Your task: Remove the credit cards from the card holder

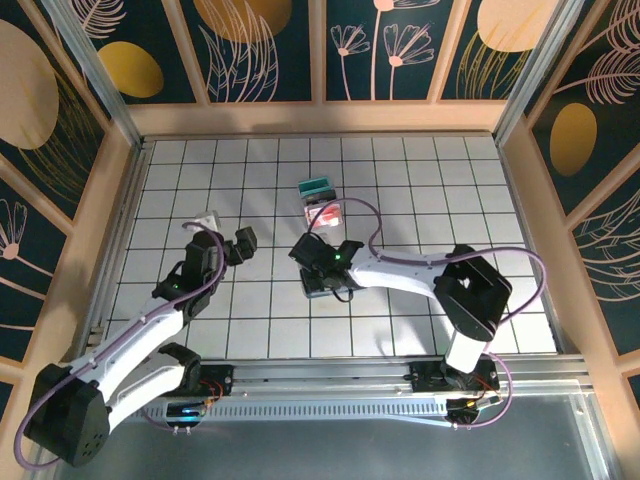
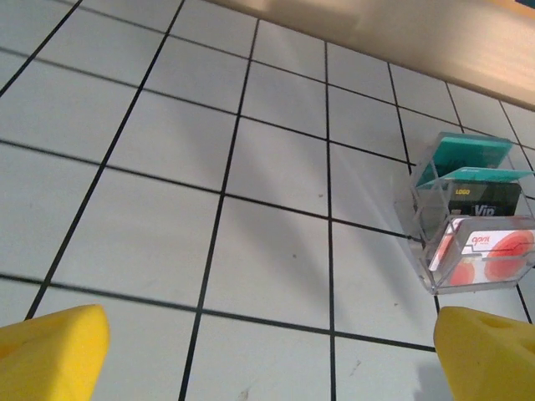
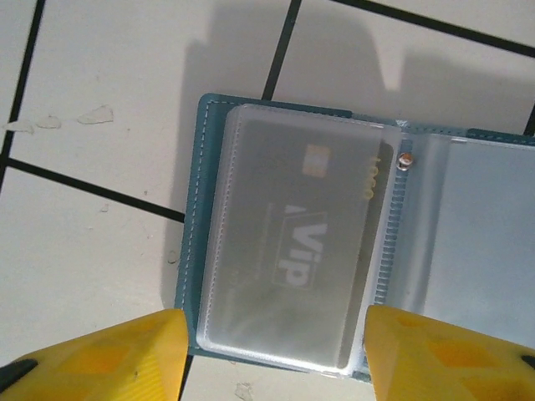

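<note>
Slate-blue card holder [image 3: 380,251] open, right hand [image 3: 276,330] spread above

White arms [image 1: 400,268] with black joints, looping purple cables [image 1: 377,218] — fingertips [image 3: 109,355] bright yellow.

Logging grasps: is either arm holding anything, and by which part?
Nothing held. The left gripper is open; the right gripper straddles the open card holder, seemingly without clamping.

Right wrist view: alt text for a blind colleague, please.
An open blue card holder lies on the white tiled table, a dark VIP card in its frosted sleeve. The right gripper is open, its yellow fingers flanking the sleeve.
</note>
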Available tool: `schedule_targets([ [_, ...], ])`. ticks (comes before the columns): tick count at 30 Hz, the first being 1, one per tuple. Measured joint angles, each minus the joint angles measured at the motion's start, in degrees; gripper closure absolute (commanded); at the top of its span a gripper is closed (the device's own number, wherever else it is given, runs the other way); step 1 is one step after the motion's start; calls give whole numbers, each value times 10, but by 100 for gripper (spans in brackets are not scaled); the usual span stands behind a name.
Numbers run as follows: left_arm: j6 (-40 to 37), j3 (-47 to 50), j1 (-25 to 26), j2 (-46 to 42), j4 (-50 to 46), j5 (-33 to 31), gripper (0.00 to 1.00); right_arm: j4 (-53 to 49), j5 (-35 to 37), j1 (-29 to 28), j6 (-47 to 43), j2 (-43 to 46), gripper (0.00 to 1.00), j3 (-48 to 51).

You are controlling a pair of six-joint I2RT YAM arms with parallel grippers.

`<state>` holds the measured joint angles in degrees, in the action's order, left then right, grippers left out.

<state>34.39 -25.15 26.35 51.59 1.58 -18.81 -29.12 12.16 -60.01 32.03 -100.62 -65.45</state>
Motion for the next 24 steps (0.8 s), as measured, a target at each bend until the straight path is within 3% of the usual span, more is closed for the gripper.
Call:
schedule_targets([
  [9, 46, 42, 0, -47, 1, -4, 1, 2, -3, 0, -2, -29, 32, -1],
  [24, 59, 46, 0, -38, 16, -6, 1, 33, -22, 18, -2, -37, 42, 12],
])
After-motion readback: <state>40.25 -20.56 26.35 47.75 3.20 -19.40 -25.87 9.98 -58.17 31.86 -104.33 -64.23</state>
